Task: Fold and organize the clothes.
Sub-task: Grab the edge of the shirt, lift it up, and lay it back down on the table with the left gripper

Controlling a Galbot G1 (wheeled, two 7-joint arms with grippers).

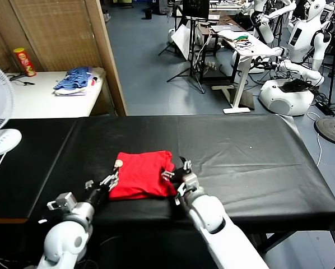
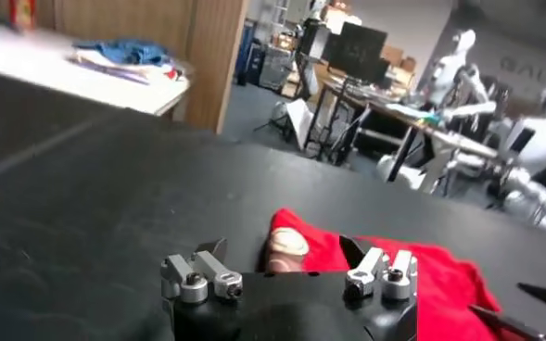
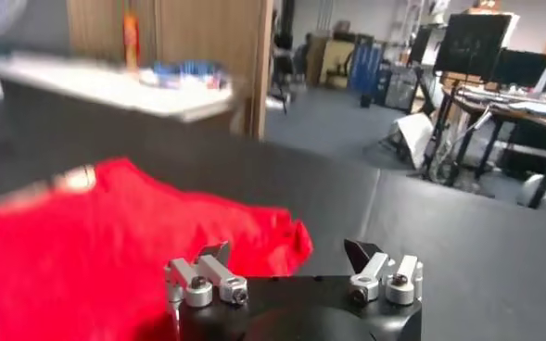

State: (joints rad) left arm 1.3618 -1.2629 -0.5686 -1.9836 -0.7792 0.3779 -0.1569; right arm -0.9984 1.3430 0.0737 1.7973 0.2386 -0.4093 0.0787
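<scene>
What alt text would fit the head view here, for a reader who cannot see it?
A folded red T-shirt lies on a black table, with the open left gripper at its left edge and the open right gripper at its right edge. Blue striped fabric sits on a white table behind.

From the robot's head we look forward and down over a black table (image 1: 240, 157), with a workshop beyond. From the left wrist we look low across the tabletop, close behind the left gripper (image 2: 286, 269). From the right wrist we look likewise, close behind the right gripper (image 3: 291, 264). All three views share the folded red T-shirt (image 1: 140, 175).
</scene>
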